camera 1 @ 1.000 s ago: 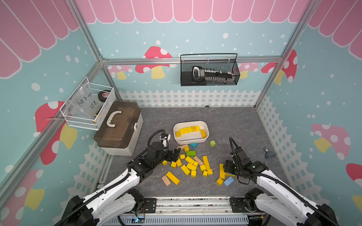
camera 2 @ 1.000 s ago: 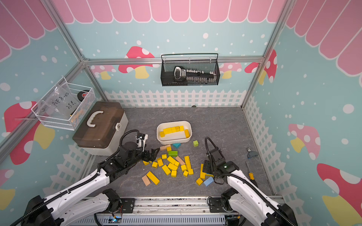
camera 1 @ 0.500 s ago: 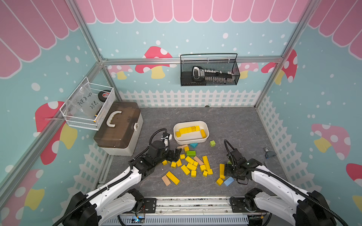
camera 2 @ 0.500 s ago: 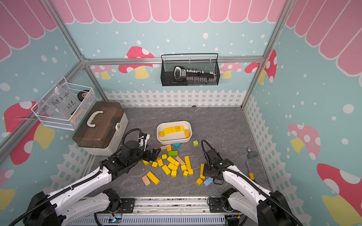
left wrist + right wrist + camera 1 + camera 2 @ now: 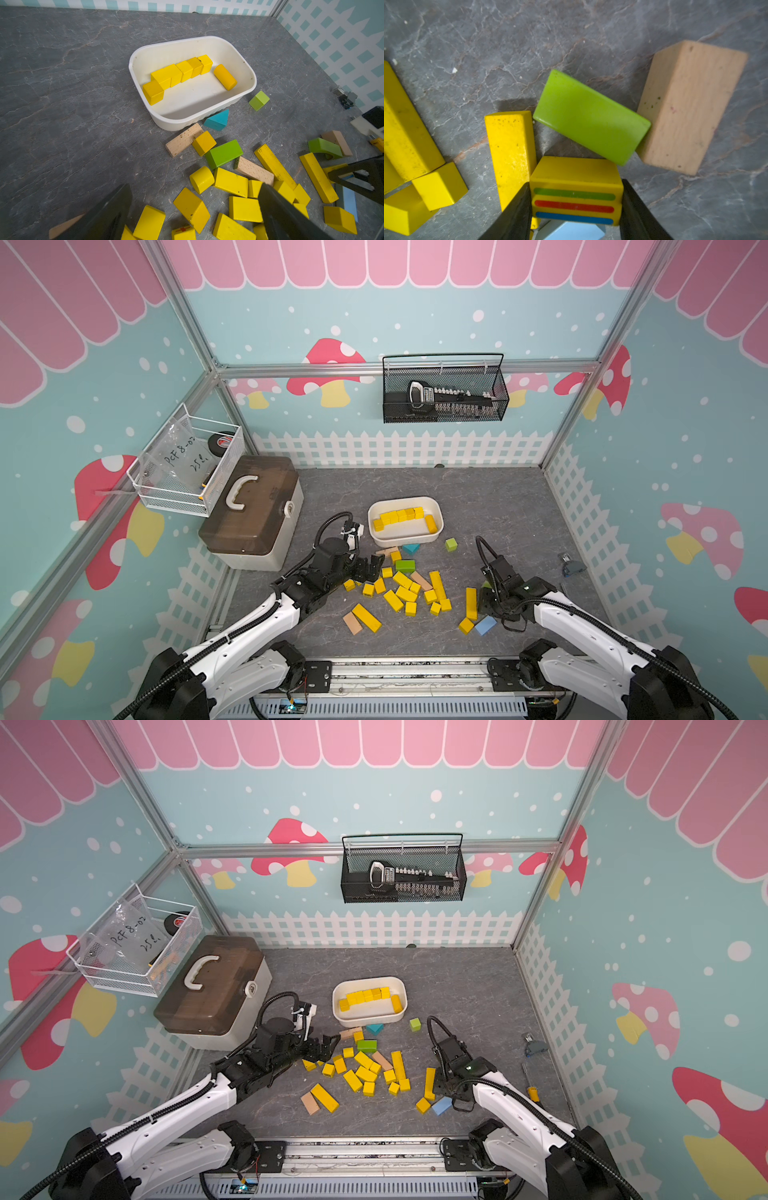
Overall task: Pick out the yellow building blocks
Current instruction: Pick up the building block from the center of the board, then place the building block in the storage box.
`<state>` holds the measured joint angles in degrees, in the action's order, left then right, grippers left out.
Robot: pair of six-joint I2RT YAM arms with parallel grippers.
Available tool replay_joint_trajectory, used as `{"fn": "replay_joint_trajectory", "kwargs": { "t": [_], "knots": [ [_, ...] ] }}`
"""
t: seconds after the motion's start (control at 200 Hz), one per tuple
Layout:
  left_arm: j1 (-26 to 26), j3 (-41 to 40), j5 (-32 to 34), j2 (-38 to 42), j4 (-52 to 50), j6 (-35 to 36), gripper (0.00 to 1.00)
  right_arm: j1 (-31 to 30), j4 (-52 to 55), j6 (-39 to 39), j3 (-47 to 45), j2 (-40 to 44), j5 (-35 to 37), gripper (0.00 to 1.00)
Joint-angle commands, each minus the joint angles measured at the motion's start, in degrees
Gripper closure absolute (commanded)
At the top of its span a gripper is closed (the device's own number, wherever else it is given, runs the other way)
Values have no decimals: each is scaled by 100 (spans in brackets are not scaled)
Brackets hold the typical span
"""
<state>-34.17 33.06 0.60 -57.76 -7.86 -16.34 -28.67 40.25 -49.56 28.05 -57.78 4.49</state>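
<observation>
We note the right gripper [image 5: 575, 185] clamped on the striped yellow block [image 5: 575, 199]; a green block [image 5: 591, 118] sits just beside it, a tan block [image 5: 689, 108] against the green; the left gripper [image 5: 195, 187] hangs spread wide above the loose yellow building blocks [image 5: 405, 593] on the grey floor [image 5: 498, 497]; several more lie in the white tray [image 5: 437, 531].

Both top views look down from high above the front edge of the desk [image 5: 498, 497] toward the back wall, taking in the whole desk and both arms. The left wrist camera looks low and slantwise past the left claw [image 5: 194, 187] toward the white tray [image 5: 187, 124]. The right wrist camera faces straight down, very near the striped yellow block [image 5: 575, 199] gripped in the right claw [image 5: 575, 182], and both wrist views share the green block [image 5: 589, 118].
</observation>
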Motion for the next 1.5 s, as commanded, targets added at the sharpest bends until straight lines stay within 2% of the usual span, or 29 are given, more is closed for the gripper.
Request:
{"fn": "replay_joint_trajectory", "kwargs": {
  "t": [0.0, 0.23, 0.36, 0.686, 1.031, 1.241, 1.491],
  "knots": [
    [27, 140, -46, 28, 21, -88, 0, -51, -26, -47, -14, 98, 1, 56],
    [50, 131, -34, 39, 15, -101, 0, -52, 14, 185, 335, 293, 89, 56],
    [60, 140, -36, 23, 3, -113, 0, -51, 0, 402, 884, 11, 134, 55],
    [70, 166, -51, -33, -14, -116, 0, -51, -133, 1172, 3201, -1838, -242, 55],
    [89, 171, -41, -32, -14, -133, 0, -179, 55, 1835, 6055, -4250, -1081, 55],
    [104, 175, -32, -43, -14, -133, 0, -444, 179, 1757, 7185, -5556, -1516, 54],
    [128, 184, -51, -68, -6, -133, 0, -748, 427, 1739, 8119, -6627, -1691, 54]
  ]
}}
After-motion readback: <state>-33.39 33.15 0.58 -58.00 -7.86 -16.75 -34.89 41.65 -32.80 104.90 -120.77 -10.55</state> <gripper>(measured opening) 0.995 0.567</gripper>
